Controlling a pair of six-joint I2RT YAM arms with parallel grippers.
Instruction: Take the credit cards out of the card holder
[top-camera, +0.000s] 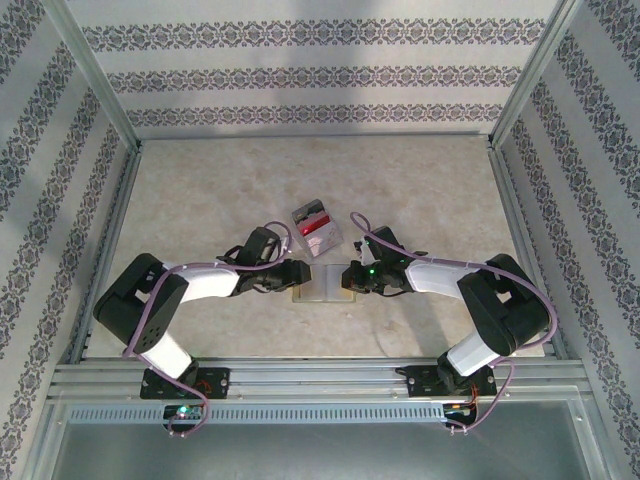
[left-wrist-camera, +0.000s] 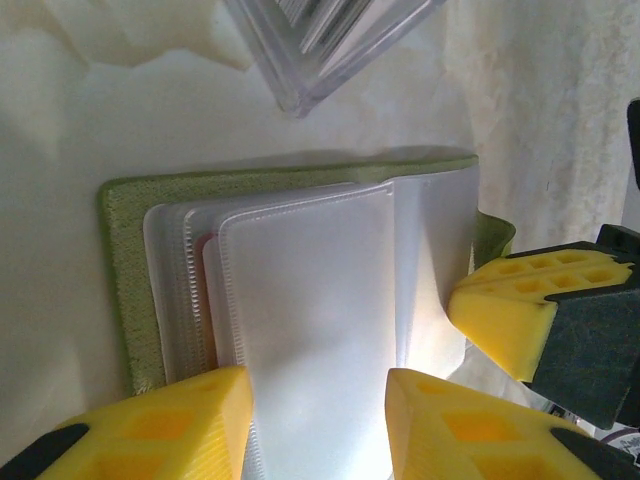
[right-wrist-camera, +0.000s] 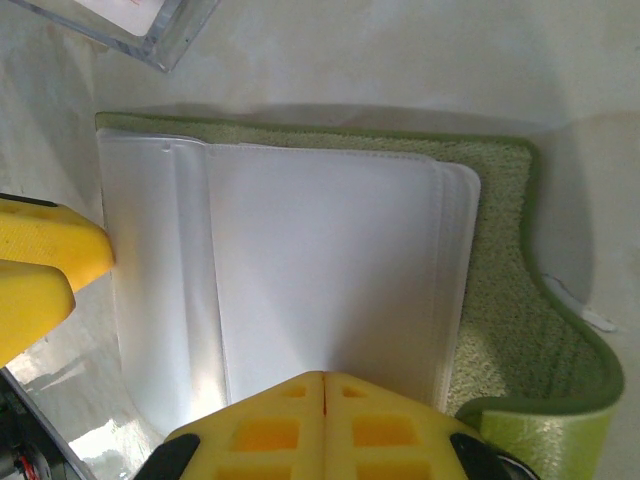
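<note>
The card holder (top-camera: 322, 284) lies open on the table between my two grippers, olive-green cover (left-wrist-camera: 125, 260) down and pale translucent sleeves (left-wrist-camera: 310, 290) fanned upward. My left gripper (left-wrist-camera: 318, 420) is open, its yellow fingers (left-wrist-camera: 190, 420) standing apart over the top sleeve from the holder's left side (top-camera: 298, 272). My right gripper (right-wrist-camera: 325, 385) is shut, its tips resting on the sleeves (right-wrist-camera: 320, 260) at the right side (top-camera: 350, 277). The credit cards are hidden inside the sleeves; a thin reddish edge (left-wrist-camera: 207, 250) shows in one of them.
A clear plastic box (top-camera: 315, 228) with red and white contents stands just behind the holder, its corner showing in the left wrist view (left-wrist-camera: 320, 50). Metal frame rails (top-camera: 110, 100) and patterned walls enclose the beige table (top-camera: 200, 190).
</note>
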